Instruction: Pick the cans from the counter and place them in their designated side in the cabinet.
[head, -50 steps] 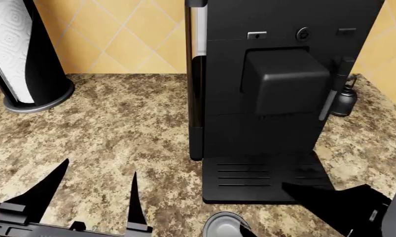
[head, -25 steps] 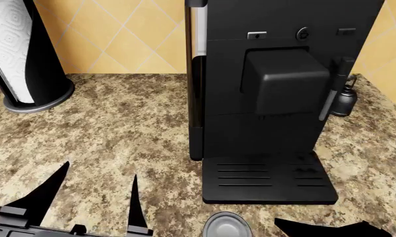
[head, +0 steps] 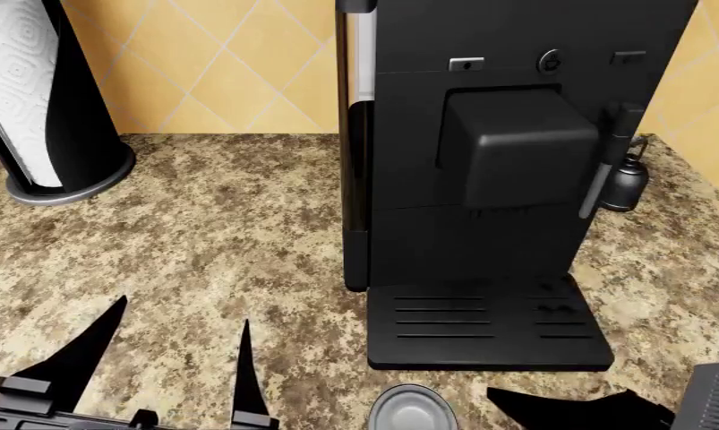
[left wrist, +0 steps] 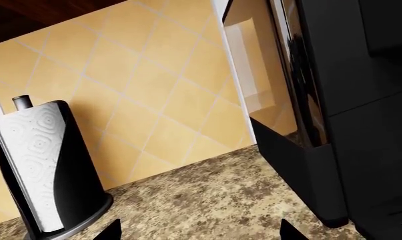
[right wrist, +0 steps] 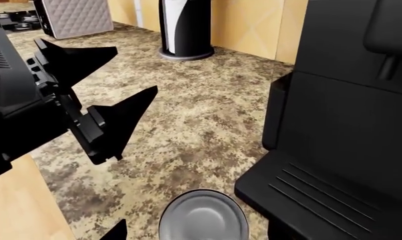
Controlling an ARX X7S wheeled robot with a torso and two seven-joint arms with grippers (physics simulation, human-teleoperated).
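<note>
The wider can shows only as a grey flat lid (head: 413,409) at the near edge of the speckled counter (head: 216,224), in front of the coffee machine. In the right wrist view the lid (right wrist: 203,217) shows between the tips of my right gripper (right wrist: 197,234), which is open beside it. In the head view my right gripper (head: 574,408) sits just right of the can. My left gripper (head: 174,363) is open and empty over bare counter to the can's left; it also shows in the left wrist view (left wrist: 199,234). The slimmer can and the cabinet are out of view.
A tall black coffee machine (head: 491,179) with a drip tray (head: 484,331) stands just behind the can. A paper towel holder (head: 43,98) stands at the back left. A small dark kettle (head: 628,184) sits behind the machine on the right. A tiled wall backs the counter.
My right gripper has drawn back from over the drip tray to the view's bottom edge, beside the can. The left gripper has hardly moved.
</note>
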